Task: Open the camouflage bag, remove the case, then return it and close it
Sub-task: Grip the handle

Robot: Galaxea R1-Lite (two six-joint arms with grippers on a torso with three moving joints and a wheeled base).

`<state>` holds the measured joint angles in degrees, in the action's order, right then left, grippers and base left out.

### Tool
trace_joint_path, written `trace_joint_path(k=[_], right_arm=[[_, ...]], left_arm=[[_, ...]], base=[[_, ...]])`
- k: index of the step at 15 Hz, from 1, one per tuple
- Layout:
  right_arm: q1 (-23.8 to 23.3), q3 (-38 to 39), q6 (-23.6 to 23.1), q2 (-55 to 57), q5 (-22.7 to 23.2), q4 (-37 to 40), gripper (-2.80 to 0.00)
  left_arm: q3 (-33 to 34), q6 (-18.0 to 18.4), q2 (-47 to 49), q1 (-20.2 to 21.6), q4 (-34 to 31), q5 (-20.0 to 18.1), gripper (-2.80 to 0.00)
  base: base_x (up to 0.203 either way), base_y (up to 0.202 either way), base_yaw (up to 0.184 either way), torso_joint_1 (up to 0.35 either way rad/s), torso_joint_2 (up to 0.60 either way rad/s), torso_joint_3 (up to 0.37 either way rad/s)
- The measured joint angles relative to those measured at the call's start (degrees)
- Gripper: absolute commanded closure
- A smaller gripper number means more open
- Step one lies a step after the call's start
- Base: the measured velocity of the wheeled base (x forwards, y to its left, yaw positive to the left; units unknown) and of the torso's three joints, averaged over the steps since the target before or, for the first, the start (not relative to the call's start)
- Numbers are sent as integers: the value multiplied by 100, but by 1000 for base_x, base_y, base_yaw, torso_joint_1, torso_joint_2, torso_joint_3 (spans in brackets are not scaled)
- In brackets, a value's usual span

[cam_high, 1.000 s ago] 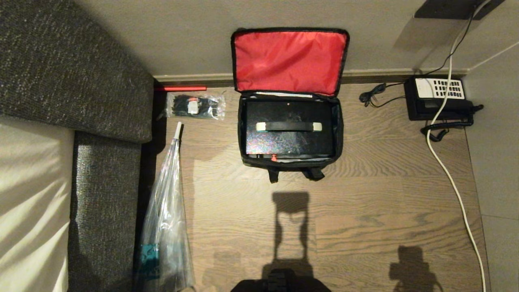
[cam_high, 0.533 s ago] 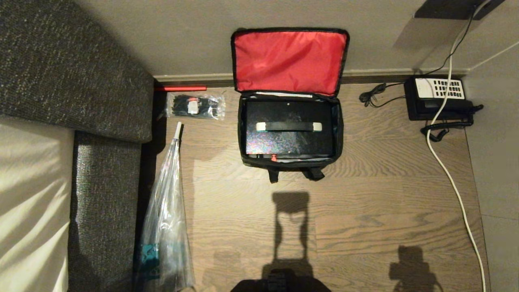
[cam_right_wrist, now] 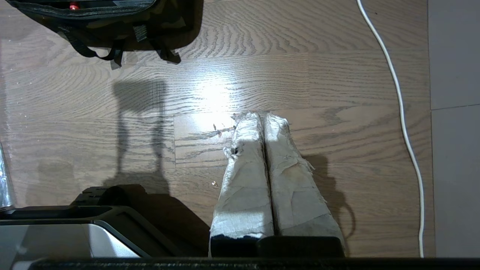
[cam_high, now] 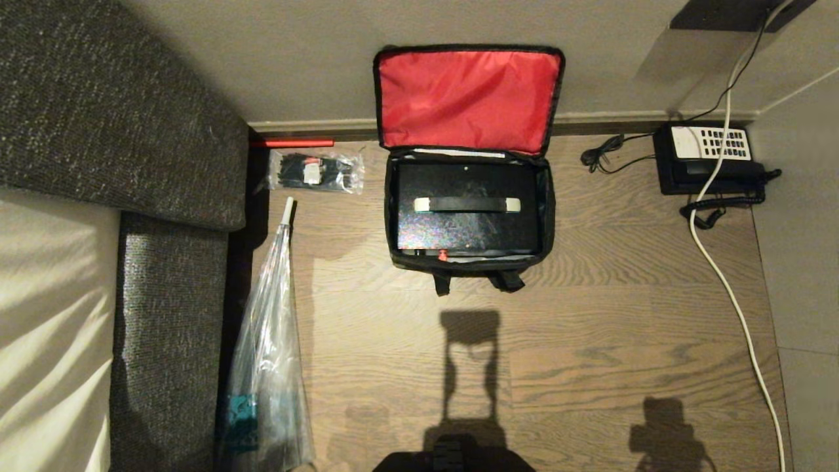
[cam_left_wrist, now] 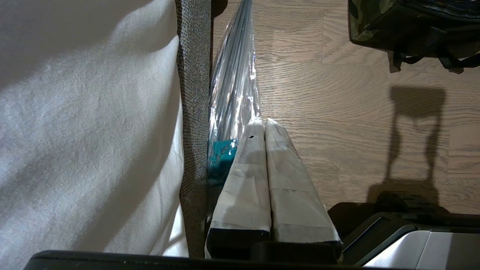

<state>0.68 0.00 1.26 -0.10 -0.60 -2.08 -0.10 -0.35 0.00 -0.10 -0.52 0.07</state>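
Bag (cam_high: pixel 401 216) lies open on the wood floor (cam_high: pixel 590 328) against the wall, its red-lined lid (cam_high: pixel 468 98) folded back against the wall above the baseboard. The black case (cam_high: pixel 468 229) sits inside the bag, filling it, with its handle (cam_high: pixel 467 204) across the top and a small red latch (cam_high: pixel 442 255) at the near edge. Two black straps poke out from the bag's near side.

The left gripper (cam_left_wrist: pixel 264 123) hangs over the floor beside the sofa (cam_high: pixel 164 328) and a clear plastic umbrella (cam_high: pixel 269 354), its taped fingers pressed together and empty. The right gripper (cam_right_wrist: pixel 262 117) hangs over bare floor, well apart from the bag, fingers likewise pressed together on nothing, with a white cable (cam_right_wrist: pixel 405 123) running past it.

A black phone (cam_high: pixel 708 160) rests by the wall to the right of the bag; a packet of dark items (cam_high: pixel 314 172) lies to its left.
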Motion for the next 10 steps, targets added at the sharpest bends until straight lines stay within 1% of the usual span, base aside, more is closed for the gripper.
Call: trace_joint_path(k=[2, 5, 10], right_arm=[[2, 0, 0, 0, -2, 0, 0], [-2, 0, 1, 0, -2, 0, 0], [2, 0, 1, 0, 0, 0, 0]], left_arm=[[0, -24, 0, 0, 6, 4, 0], [0, -20, 0, 0, 11, 1, 0], [0, -16, 0, 0, 9, 0, 0]], base=[[0, 0, 0, 1, 1, 16], [0, 0, 0, 1, -1, 131], [0, 0, 0, -1, 2, 27]])
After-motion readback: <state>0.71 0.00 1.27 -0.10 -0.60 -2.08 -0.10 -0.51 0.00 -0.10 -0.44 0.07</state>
